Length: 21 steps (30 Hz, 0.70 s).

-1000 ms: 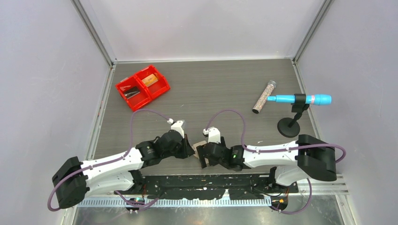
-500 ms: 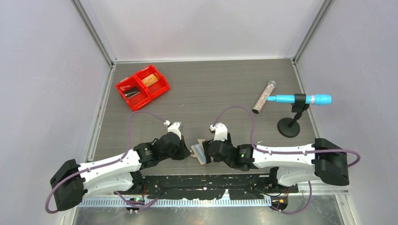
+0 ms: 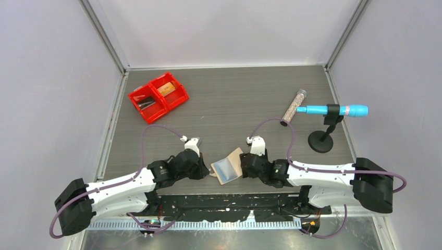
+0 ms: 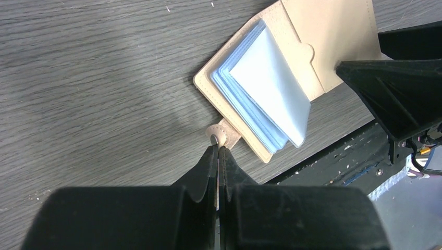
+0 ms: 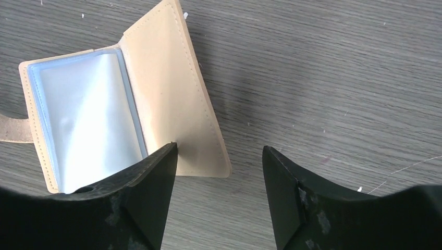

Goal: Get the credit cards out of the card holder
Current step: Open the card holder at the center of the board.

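One open card holder (image 3: 227,167) lay near the bench's (image 3: 234,99) front edge; the left end effector (image 4: 217,150) pinched its snap tab (image 4: 223,136), the right end effector (image 5: 219,151) hung spread above its tan flap (image 5: 172,88).

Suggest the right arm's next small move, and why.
Probably shift the right end effector over to the blue-grey sleeves to feel for a card edge. The holder lies open, the left end effector is shut on its tab, the right one is open over the tan flap, and no card shows yet.

White arms (image 3: 120,185) — black joints, purple cables (image 3: 156,124)
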{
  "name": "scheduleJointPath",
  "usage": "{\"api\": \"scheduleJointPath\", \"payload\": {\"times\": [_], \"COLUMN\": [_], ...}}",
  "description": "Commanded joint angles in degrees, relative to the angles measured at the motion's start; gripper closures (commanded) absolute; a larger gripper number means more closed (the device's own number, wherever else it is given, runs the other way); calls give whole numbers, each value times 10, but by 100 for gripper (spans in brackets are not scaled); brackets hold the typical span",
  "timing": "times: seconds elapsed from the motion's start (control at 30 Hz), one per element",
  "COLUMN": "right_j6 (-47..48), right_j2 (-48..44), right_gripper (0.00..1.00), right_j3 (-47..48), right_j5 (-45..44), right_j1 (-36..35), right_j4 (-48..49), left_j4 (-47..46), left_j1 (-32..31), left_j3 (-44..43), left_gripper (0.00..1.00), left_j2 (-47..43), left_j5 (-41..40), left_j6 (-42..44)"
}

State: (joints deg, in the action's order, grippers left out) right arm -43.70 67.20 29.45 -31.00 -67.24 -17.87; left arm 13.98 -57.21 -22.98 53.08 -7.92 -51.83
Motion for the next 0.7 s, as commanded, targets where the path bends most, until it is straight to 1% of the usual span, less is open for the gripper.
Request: {"api": "scheduleJointPath", "payload": {"times": [0.0, 0.2, 0.4, 0.47, 0.53, 0.67], "right_j6": [-8, -6, -4, 4, 16, 29], "right_j2": [-21, -65, -124, -136, -137, -104], "right_gripper": [34, 36, 41, 43, 46, 52], "right_j3": [16, 70, 106, 116, 121, 123], "right_j5": [3, 43, 63, 69, 85, 139], "right_j1": [12, 12, 6, -4, -17, -44], "right_j4": [-17, -84, -105, -89, -52, 32], "left_j4": [-25, -33, -41, -42, -43, -43], "left_j1": [3, 3, 3, 3, 3, 3], "left_j3": [5, 11, 12, 11, 10, 8], "left_gripper": [100, 100, 100, 100, 100, 100], "left_j2": [-19, -33, -38, -37, -37, -39], "left_j5": [-4, -3, 0, 2, 3, 4], "left_j6": [6, 6, 6, 6, 6, 6]}}
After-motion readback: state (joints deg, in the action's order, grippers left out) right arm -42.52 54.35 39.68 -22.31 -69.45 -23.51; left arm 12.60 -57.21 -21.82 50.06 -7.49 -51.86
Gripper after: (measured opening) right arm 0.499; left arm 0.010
